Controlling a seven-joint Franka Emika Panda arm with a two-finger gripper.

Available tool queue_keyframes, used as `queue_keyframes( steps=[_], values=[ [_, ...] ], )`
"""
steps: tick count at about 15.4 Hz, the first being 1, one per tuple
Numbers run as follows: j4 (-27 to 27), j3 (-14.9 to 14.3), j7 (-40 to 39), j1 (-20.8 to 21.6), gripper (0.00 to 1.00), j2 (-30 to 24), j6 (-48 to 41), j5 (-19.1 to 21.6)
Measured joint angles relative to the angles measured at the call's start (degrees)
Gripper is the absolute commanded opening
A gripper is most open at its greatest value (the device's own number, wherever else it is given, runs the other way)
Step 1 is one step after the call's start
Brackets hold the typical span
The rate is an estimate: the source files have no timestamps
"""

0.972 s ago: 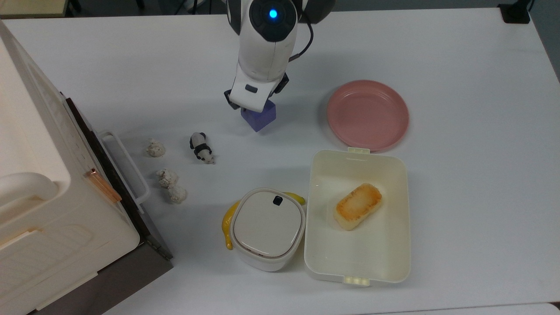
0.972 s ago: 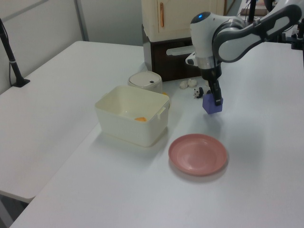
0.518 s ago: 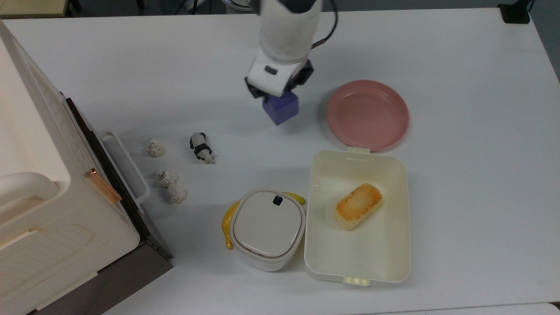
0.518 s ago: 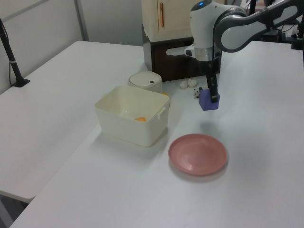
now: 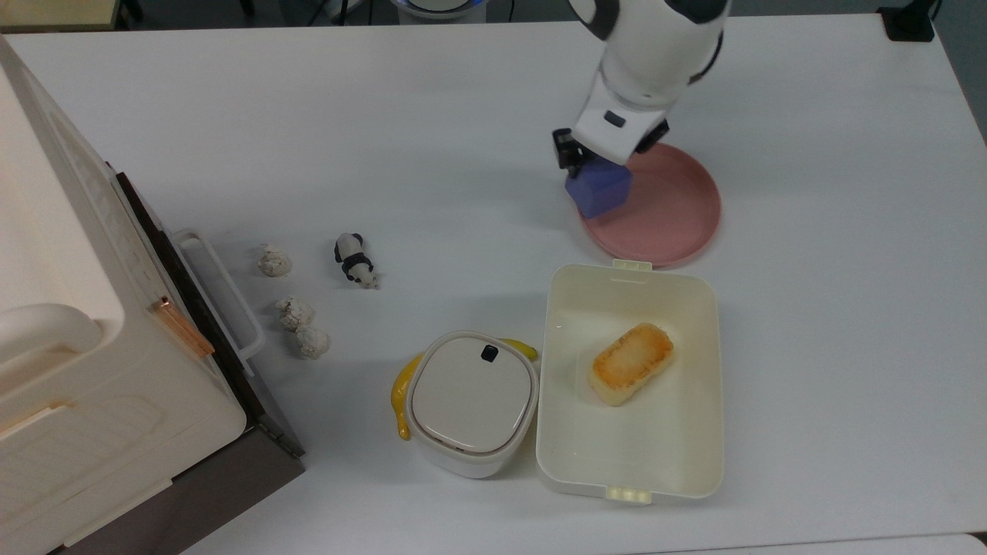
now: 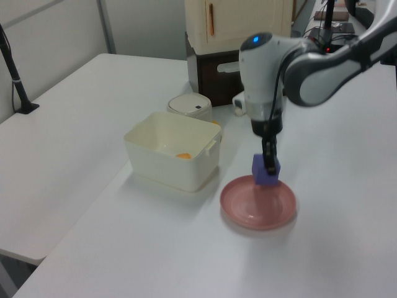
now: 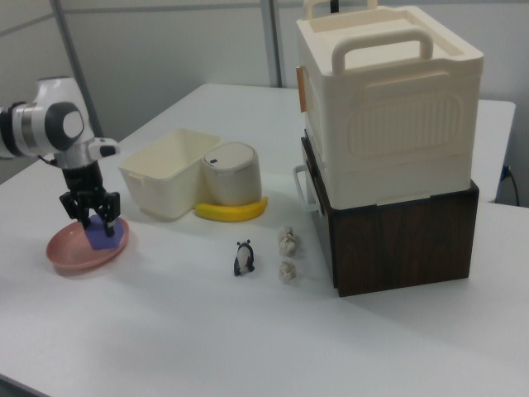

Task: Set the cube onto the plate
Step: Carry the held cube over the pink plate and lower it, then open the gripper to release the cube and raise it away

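Pincer is starting to open on the cube, carrying it just clear of the surface. A second ago it hung over bare bench well to the nine o'clock side of the plate in the top view; half a second ago it was about halfway across; now the cube sits over the plate's rim at roughly ten o'clock in the top view. In the left view the cube hangs just above the far edge of the plate, and in the right view it looks low over the pink dish, with the pincer straight above it.

So the crossing is all but done. I'd say what remains is a small nudge toward the plate's middle, a short drop, and letting go fully. Released where it is now, the cube could catch the raised rim and tip off onto the bench.

Nothing else has stirred: the cream lunch box at the plate's six o'clock in the top view, and the little panda figure far off at nine o'clock, lie as they did.
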Motion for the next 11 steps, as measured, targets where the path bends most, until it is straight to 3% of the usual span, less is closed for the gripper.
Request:
queue_keyframes(
  steps=[3, 6, 8, 11],
  values=[
    [0.6, 0.0, 7.7, 1.9, 1.0, 2.3, 2.6, -1.3],
    [3.8, 0.4, 13.5, 2.8, 1.0, 0.8, 2.1, -1.5],
    [5.5, 0.5, 14.9, 2.9, 1.0, -2.5, -2.8, -1.5],
    [8.0, 0.5, 15.5, 2.4, 1.0, -8.2, -17.0, -1.5]
  ],
)
